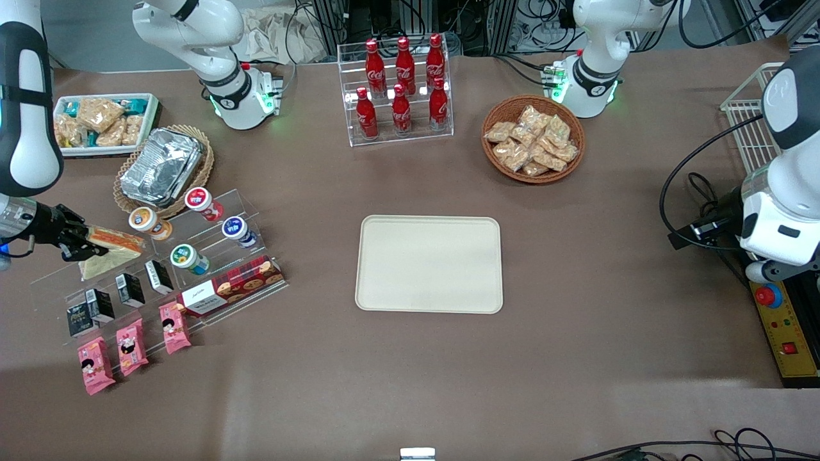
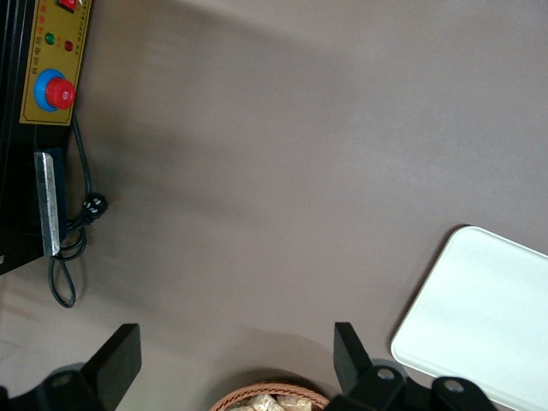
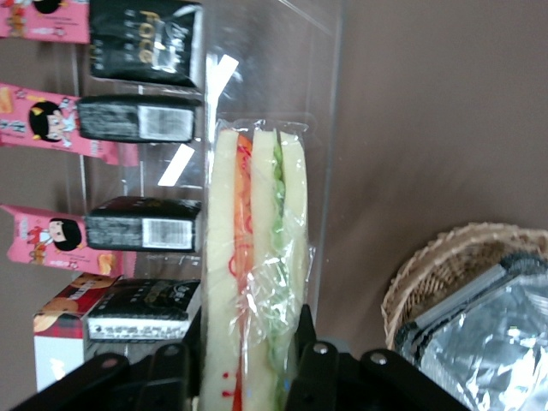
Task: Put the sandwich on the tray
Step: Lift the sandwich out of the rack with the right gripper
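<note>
The sandwich [image 1: 113, 247], a wrapped triangular wedge with cream bread and orange and green filling, is at the top step of a clear acrylic rack toward the working arm's end of the table. My right gripper [image 1: 82, 244] is closing on it; in the right wrist view the fingers [image 3: 302, 330] are on either side of the sandwich [image 3: 257, 248]. I cannot tell whether it still rests on the rack. The cream-beige tray [image 1: 429, 264] lies flat mid-table, bare, well away from the gripper; its corner shows in the left wrist view [image 2: 488, 317].
The rack [image 1: 211, 269] holds yogurt cups [image 1: 204, 202], black cartons [image 1: 130, 289], pink packets [image 1: 131, 346] and a cookie box [image 1: 230, 286]. A wicker basket with foil containers [image 1: 160, 166] stands beside the sandwich. A white snack bin [image 1: 102, 121], cola bottles [image 1: 400, 89] and a snack basket [image 1: 533, 139] stand farther from the camera.
</note>
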### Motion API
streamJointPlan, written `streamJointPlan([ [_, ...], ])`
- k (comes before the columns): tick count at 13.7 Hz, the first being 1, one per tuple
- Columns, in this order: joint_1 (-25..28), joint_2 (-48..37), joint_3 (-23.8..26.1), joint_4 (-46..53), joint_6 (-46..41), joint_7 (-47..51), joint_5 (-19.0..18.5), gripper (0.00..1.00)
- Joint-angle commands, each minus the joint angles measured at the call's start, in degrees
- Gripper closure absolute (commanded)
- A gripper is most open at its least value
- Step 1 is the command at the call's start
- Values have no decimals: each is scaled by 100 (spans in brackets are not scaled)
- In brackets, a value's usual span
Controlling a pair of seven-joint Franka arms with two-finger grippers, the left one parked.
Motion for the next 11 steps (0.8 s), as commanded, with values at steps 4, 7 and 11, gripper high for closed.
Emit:
streamJointPlan([
  [4,102,240,-6,1189,-562,-729,149,62],
  [7,523,223,-6,1543,-916,-916,96,60],
  [11,962,292,117,2278,-1826,-1564,35,60],
])
